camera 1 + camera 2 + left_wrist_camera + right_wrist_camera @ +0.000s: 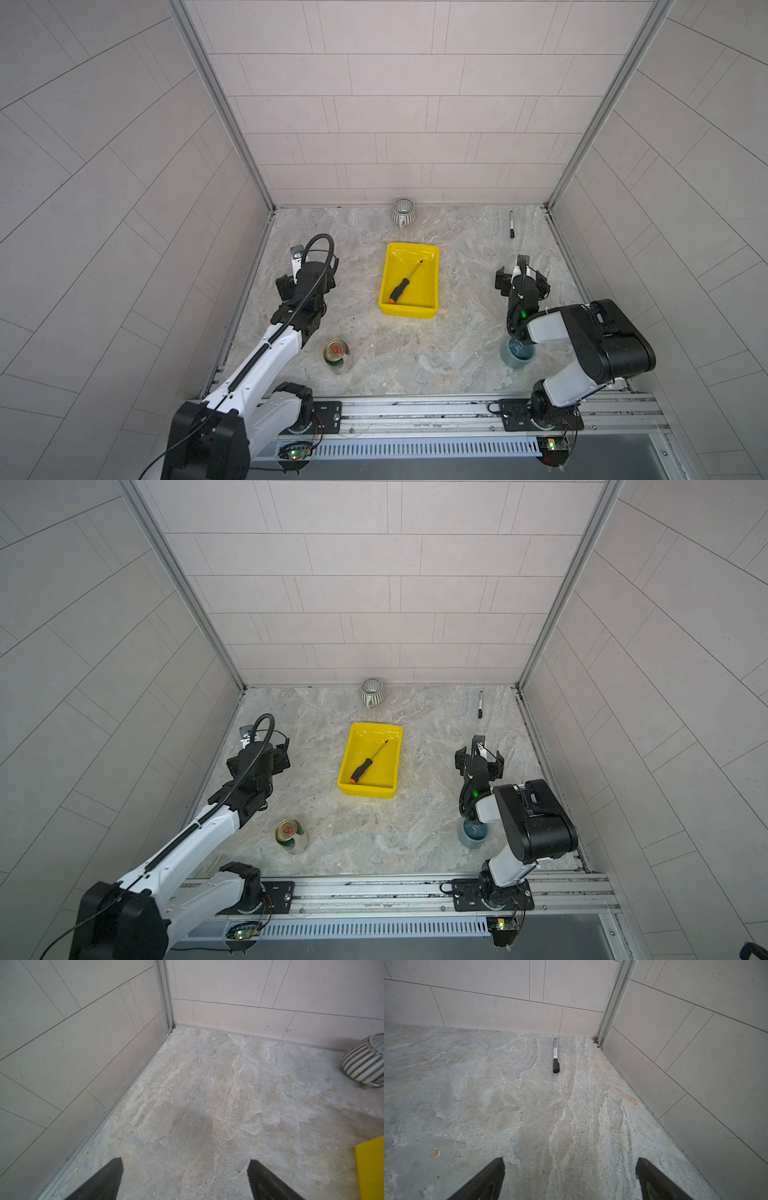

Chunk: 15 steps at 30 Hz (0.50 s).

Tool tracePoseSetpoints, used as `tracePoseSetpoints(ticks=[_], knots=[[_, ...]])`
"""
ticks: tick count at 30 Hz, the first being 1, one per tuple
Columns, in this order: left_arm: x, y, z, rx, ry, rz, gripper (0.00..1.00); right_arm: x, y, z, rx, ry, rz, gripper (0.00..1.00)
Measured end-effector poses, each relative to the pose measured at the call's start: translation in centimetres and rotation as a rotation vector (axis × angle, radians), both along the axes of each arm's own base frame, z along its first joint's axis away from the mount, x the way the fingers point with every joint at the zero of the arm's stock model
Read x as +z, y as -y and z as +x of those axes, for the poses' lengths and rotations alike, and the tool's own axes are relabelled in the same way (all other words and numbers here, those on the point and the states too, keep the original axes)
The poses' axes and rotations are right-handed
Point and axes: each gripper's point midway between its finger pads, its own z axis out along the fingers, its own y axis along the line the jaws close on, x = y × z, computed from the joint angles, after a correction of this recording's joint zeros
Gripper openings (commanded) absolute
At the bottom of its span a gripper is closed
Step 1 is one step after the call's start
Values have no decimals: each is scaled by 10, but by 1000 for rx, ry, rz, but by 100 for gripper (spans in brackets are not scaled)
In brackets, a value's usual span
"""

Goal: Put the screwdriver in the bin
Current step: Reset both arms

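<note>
Plainly, in both top views the screwdriver [401, 286] [363, 766] lies diagonally inside the bin [419, 293], with its handle toward the near left corner and its tip toward the far right. The task looks done, so the main danger is undoing it. The left gripper [306, 282] and right gripper [521, 282] hang well apart from the bin, one on each side, and both are empty. A careless sweep home could nudge the bin. The right arm hangs over a blue-grey cup [517, 353] and a can [336, 353] stands near the left arm, so either might be toppled. In the left wrist view the jaws stand wide over bare table [207, 1105], with a striped cup [365, 1059] far right. In the right wrist view the jaws are likewise spread and empty, facing a marker pen [555, 1055]. Mistaking it for the tool would mean a wrong pick.
</note>
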Motion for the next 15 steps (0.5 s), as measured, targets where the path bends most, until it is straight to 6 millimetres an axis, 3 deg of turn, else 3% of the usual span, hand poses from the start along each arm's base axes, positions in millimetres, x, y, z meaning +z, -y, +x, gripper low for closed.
tracePoseSetpoints(ticks=[11, 15], knots=[[-53, -13, 30, -84, -35, 74, 100, 0, -1, 0, 2, 0, 0, 99], [-74, -18, 30, -88, -37, 72, 100, 0, -1, 0, 2, -1, 0, 100]])
